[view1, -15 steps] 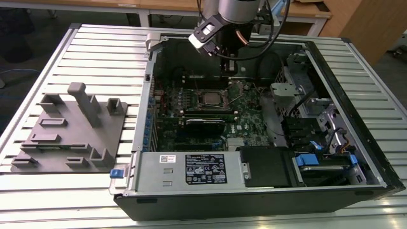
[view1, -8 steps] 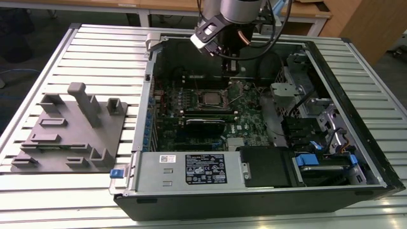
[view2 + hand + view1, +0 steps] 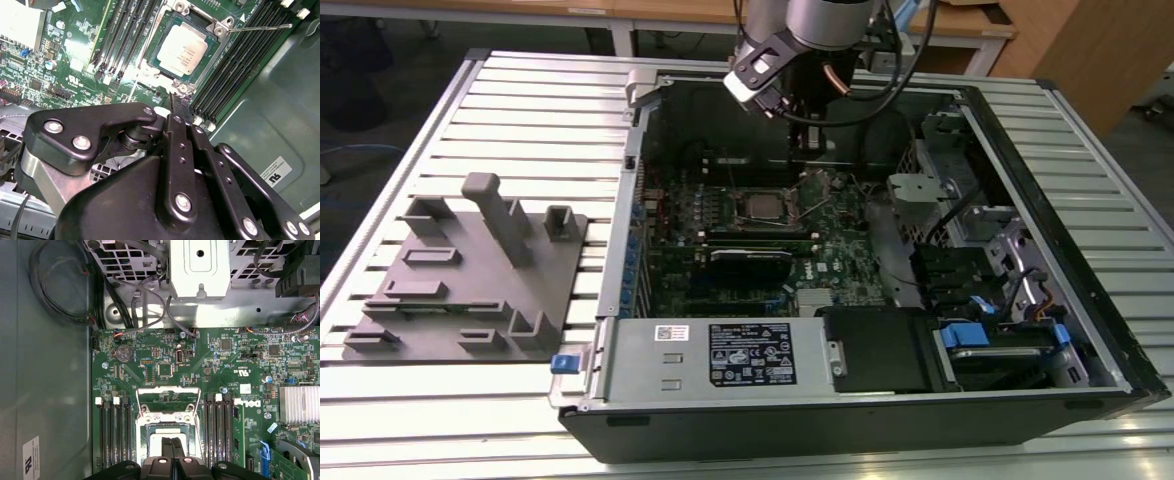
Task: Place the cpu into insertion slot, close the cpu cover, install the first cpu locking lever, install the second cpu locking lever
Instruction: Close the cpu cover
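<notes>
The cpu (image 3: 182,48), a small square chip with a silvery top, lies in the insertion slot (image 3: 216,31) on the green motherboard. In the first wrist view the cpu cover (image 3: 168,391), a thin metal frame with a window, stands swung up off the slot beyond the cpu (image 3: 161,436). A thin wire locking lever (image 3: 260,27) sticks out sideways from the slot's corner. My gripper (image 3: 174,106) hangs above the slot's edge, shut with nothing between its fingers (image 3: 167,446). The exterior view has the gripper (image 3: 806,140) inside the case, above the slot (image 3: 758,203).
Long black memory slots (image 3: 114,430) flank the socket on both sides. The open computer case (image 3: 1014,180) walls it in, with a power supply (image 3: 720,355) at the front and drive bays at the exterior view's right. A grey fixture (image 3: 467,280) stands on the table at that view's left.
</notes>
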